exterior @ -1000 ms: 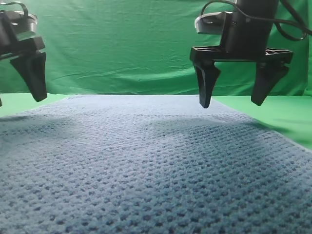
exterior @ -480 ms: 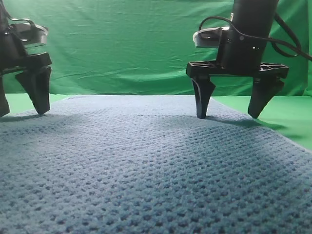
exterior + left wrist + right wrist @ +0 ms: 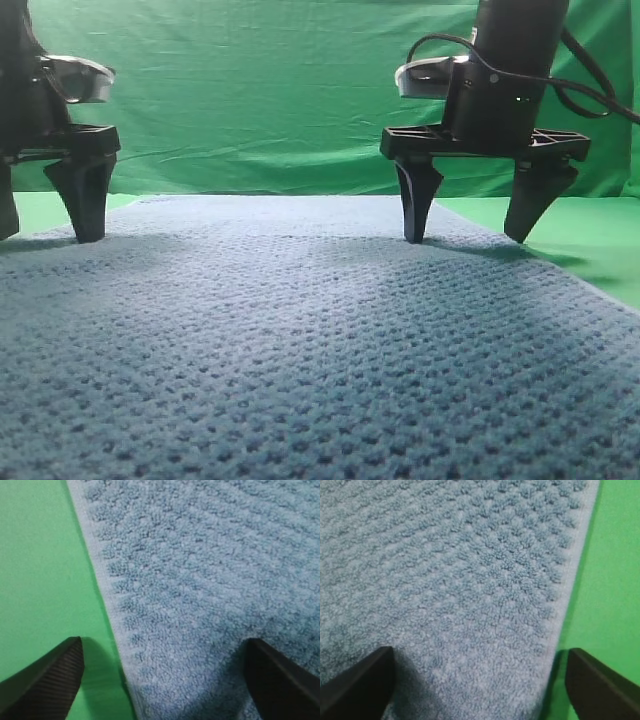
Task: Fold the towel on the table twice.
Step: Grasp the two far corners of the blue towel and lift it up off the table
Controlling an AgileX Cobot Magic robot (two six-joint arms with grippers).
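Each spread tool straddles a towel edge (far corners).

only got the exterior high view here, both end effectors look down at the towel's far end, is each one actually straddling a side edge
Observer: Yes for the left end effector. Its wrist view shows the towel with its pale edge running between the two fingers, one finger over the bare table.
Operator: and the right one
Observer: Same on the right end effector: the towel's side edge passes between the fingers, with green table under the outer finger.
Operator: any cloth pinched yet
Observer: No. In both wrist views the jaws stand wide open and the towel lies flat between them, not bunched or lifted.
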